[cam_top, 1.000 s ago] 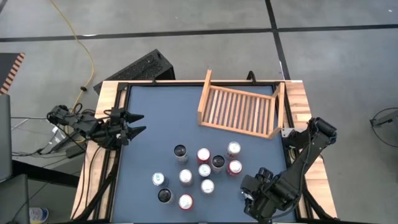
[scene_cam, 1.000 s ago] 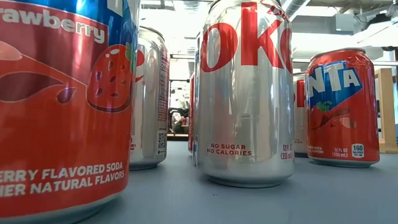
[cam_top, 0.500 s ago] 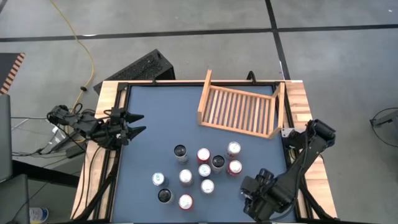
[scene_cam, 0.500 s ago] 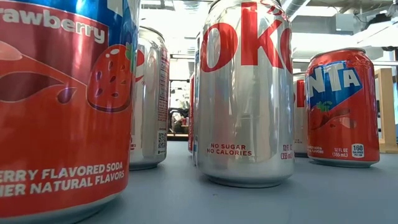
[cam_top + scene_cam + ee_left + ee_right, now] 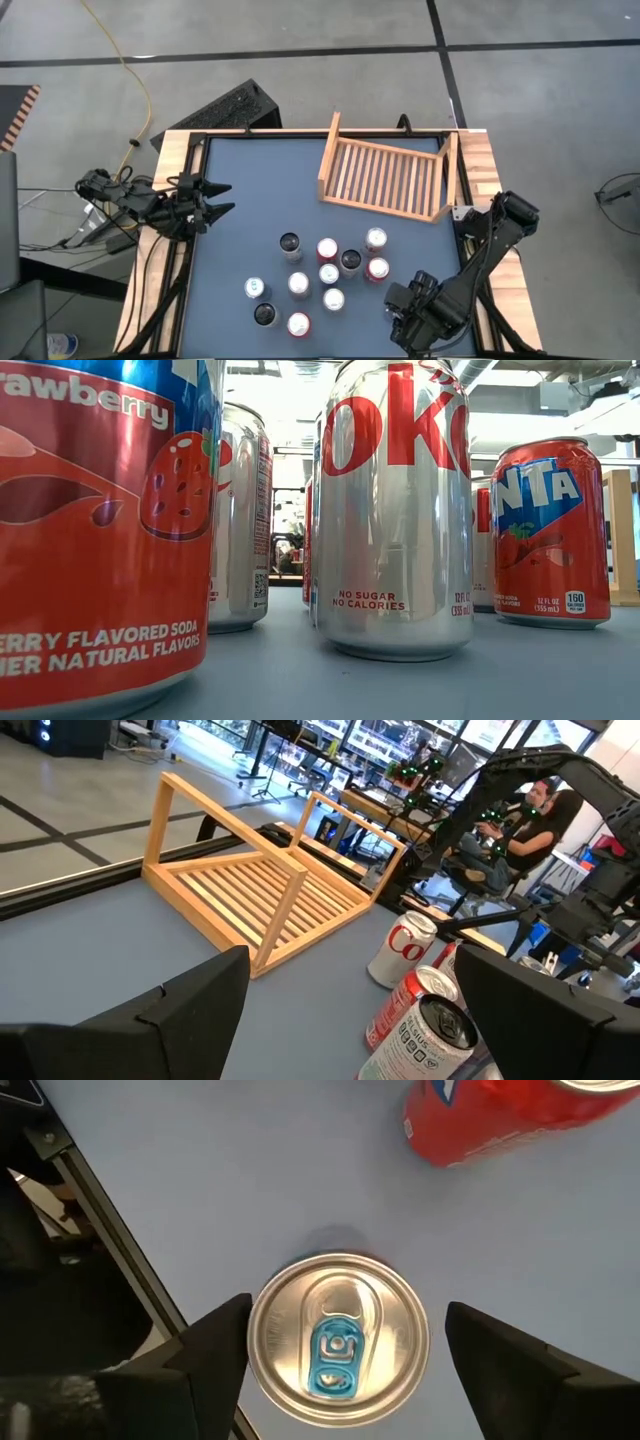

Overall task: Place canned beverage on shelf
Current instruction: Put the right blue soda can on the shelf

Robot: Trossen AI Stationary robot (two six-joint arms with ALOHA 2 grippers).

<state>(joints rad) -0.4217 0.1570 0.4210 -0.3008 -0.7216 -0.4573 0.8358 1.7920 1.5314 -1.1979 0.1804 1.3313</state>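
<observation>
The blue tabletop (image 5: 250, 190) holds the wooden shelf (image 5: 385, 180) at its far right side, with nothing in it. A bunch of cans (image 5: 322, 275) stands close together near the front. The right hand (image 5: 340, 1380) hangs over one silver can top (image 5: 338, 1342), fingers spread on both sides, not touching. That can hides under the arm from above. The left hand (image 5: 222, 199) waits at the left edge, spread open.

Cans stand upright on the grey tabletop (image 5: 400, 690). A red strawberry soda can (image 5: 100, 530) fills the near left. A silver Coke can (image 5: 395, 510) stands centre, another silver can (image 5: 240, 530) behind between them. A red Fanta can (image 5: 552, 530) stands right, with a wooden board (image 5: 622, 535) at the edge.
</observation>
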